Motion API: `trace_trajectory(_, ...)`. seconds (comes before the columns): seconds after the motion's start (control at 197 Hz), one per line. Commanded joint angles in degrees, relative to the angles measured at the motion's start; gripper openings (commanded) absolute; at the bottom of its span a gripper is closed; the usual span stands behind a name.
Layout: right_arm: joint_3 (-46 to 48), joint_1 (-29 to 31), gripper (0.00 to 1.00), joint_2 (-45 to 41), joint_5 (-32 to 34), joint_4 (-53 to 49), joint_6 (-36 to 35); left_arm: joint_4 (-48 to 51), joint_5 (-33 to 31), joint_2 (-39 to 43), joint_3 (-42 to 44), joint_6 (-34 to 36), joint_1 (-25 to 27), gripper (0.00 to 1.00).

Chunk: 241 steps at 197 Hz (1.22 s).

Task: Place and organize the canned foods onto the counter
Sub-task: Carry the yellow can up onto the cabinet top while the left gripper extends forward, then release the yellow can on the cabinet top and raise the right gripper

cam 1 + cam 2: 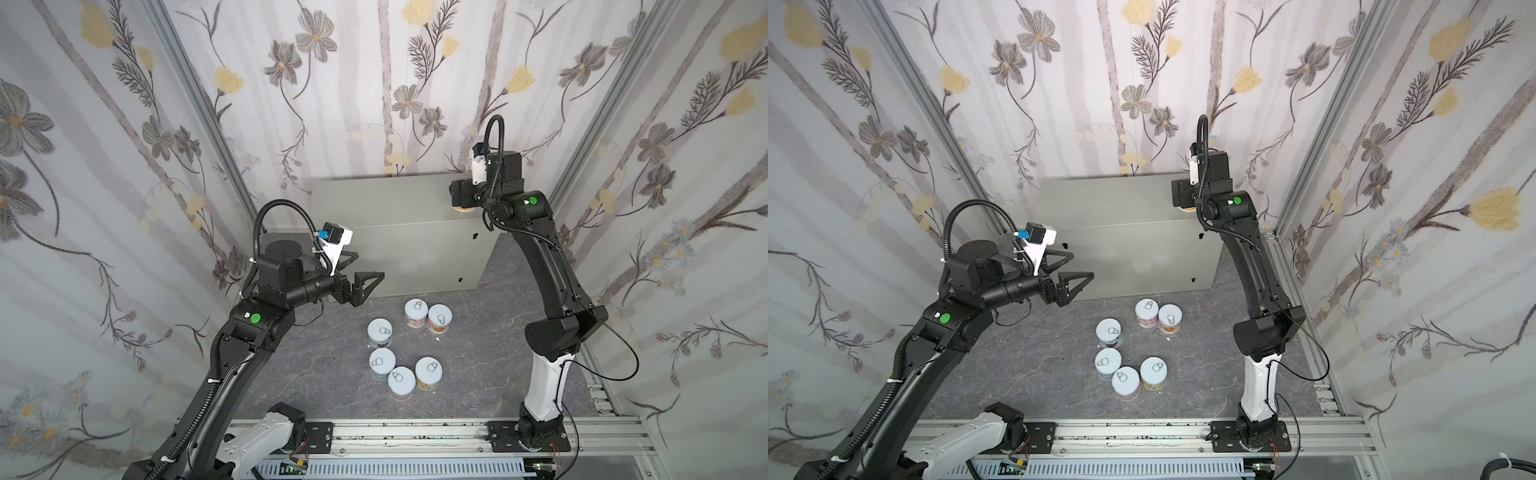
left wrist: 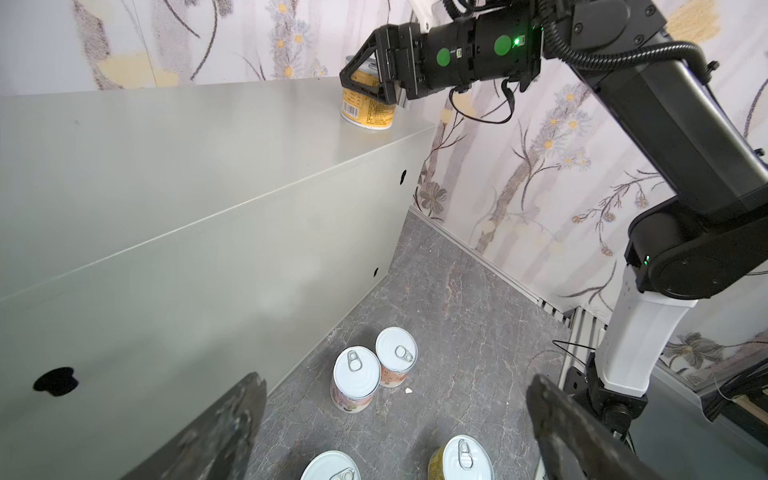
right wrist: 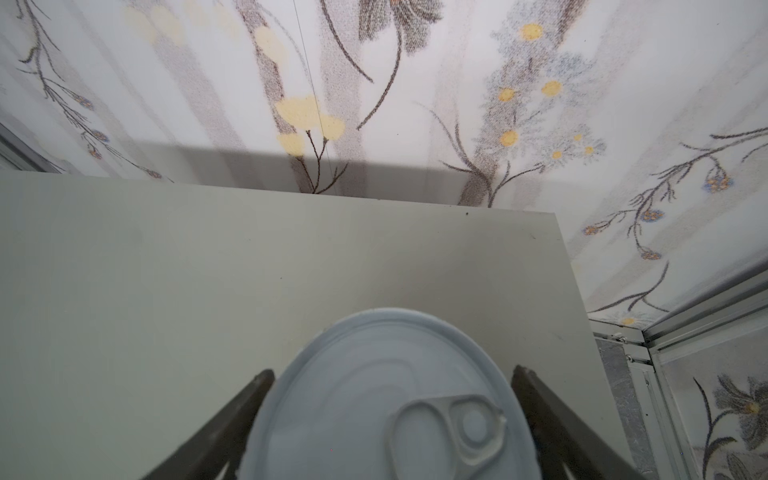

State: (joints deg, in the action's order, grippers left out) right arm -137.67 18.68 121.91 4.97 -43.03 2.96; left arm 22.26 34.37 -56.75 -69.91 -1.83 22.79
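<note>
Your right arm reaches up over the pale grey-beige metal counter [image 1: 374,208], with the right gripper [image 3: 390,374] straddling a yellow-labelled pull-tab tin [image 2: 368,108] that stands at the top's right end. Pressing or clear, can't tell. The label shows a barcode, print unreadable. Your left gripper [image 1: 370,266] is level, jaws wide, holding nothing. Six more pale-lidded tins [image 1: 382,331] stand upright on the dark marbled floor [image 1: 324,374].
</note>
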Motion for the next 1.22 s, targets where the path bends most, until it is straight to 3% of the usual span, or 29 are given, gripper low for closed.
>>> trace_trajectory(0.0, -0.2, -0.1, 0.90, -1.5, 0.8, 2.3, -0.9, -4.1, -1.1, 1.5, 1.7, 1.2, 0.1, 1.00)
trace_trajectory(0.167, 1.5, 0.1, 0.91, -3.6, -0.1, -0.3, -0.2, -5.5, -0.8, 1.9, 3.4, 0.9, 0.0, 1.00)
trace_trajectory(0.502, 16.0, 1.1, 0.90, -10.9, 1.5, 5.0, 0.2, -7.3, -0.4, 3.4, 5.7, 0.2, 0.0, 1.00)
trace_trajectory(0.619, 15.8, 1.1, 0.84, -9.9, 0.7, 6.1, 0.2, -7.3, -0.5, 3.5, 6.0, 0.3, 0.1, 1.00)
trace_trajectory(0.761, 14.5, 0.9, 0.66, -7.8, 1.0, 7.4, 0.4, -7.4, -1.5, 4.0, 6.6, 0.8, 0.1, 1.00)
trace_trajectory(0.908, 12.0, 0.5, 0.62, -5.3, 1.2, 8.2, 0.7, -7.3, -2.3, 4.3, 6.9, 1.4, 0.1, 1.00)
trace_trajectory(1.075, 8.1, -0.6, 0.64, -2.4, 1.1, 8.4, 1.0, -7.4, -2.6, 4.5, 7.2, 1.6, 0.0, 1.00)
trace_trajectory(1.217, 7.6, -0.7, 0.79, -2.0, -0.3, 10.3, 0.4, -7.3, -2.8, 4.4, 7.3, 1.7, 0.0, 1.00)
